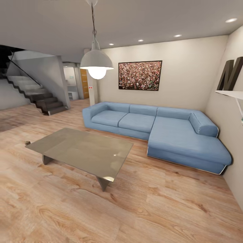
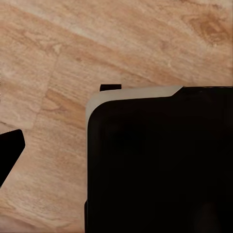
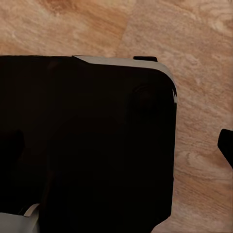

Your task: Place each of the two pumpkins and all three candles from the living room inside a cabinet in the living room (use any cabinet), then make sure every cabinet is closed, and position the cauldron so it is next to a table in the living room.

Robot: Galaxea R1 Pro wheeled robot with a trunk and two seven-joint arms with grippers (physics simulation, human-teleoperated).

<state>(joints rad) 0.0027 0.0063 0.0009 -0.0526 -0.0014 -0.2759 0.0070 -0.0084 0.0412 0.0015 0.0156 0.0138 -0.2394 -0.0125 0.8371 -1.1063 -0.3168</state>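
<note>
I face the living room with its light wood-plank floor. A low glass-topped table stands left of centre. A tiny pale object lies by its far left corner, too small to identify. The pumpkins, the candles, the cauldron and the dark cabinet are out of view. In both wrist views the arms hang over the floor beside my black base. One dark finger tip shows at the edge of the left wrist view, and another finger tip at the edge of the right wrist view.
A blue corner sofa lines the back and right walls under a framed picture. A pendant lamp hangs above the table. Stairs rise at the far left. A white wall shelf juts out at the right. Open floor lies before me.
</note>
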